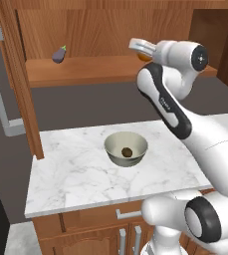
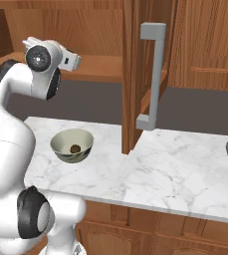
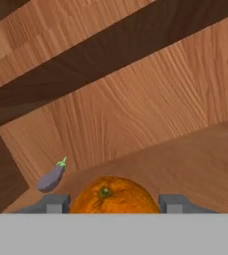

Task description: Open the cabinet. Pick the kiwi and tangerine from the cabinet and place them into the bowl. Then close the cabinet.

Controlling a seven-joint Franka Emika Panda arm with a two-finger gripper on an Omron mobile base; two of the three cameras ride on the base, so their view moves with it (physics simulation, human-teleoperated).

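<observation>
Purple eggplant (image 3: 52,178) lies at the left on the wooden cabinet (image 3: 135,114) shelf; right of it, the orange tangerine (image 3: 114,195) sits between the gripper (image 3: 114,203) fingertips, gripped; the kiwi (image 1: 127,151) rests in the bowl (image 1: 114,149) below

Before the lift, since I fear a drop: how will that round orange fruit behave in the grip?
The round bright orange tangerine would likely roll if released. Its glossy skin may slip, though the end effector brackets its widest part.
</observation>
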